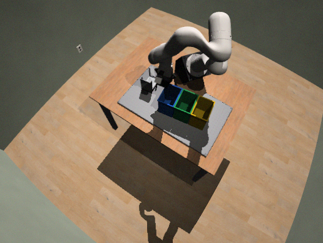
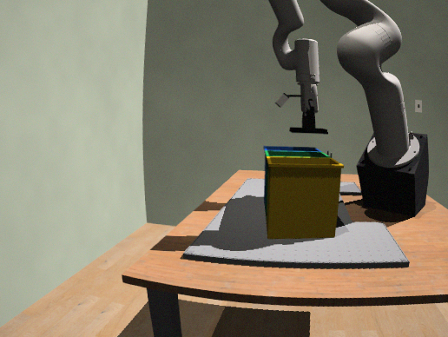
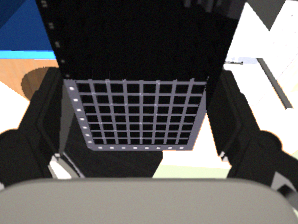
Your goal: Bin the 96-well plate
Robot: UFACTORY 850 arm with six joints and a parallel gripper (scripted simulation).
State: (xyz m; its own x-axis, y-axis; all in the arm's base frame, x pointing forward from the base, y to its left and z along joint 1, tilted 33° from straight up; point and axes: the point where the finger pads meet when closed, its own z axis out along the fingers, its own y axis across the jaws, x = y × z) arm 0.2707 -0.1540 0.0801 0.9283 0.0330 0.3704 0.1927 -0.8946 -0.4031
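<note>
My gripper (image 2: pixel 309 123) is shut on the black 96-well plate (image 2: pixel 305 131) and holds it level in the air, well above the bins' rims. In the wrist view the plate (image 3: pixel 137 117) fills the middle between the two dark fingers, its grid of wells facing the camera. From above, the gripper (image 1: pixel 163 78) hangs between the stack rack K1 (image 1: pixel 148 82) and the blue bin (image 1: pixel 169 99). The green bin (image 1: pixel 186 105) stands in the middle of the row, beyond the blue one. Its sign is hidden. A blue patch shows at the upper left of the wrist view (image 3: pixel 22 27).
The yellow bin (image 1: pixel 202 111) ends the row and stands nearest the exterior camera (image 2: pixel 301 197), hiding most of the other two. All three bins stand upright on the grey mat (image 1: pixel 175 119). The arm's black base (image 2: pixel 392 174) stands behind the bins.
</note>
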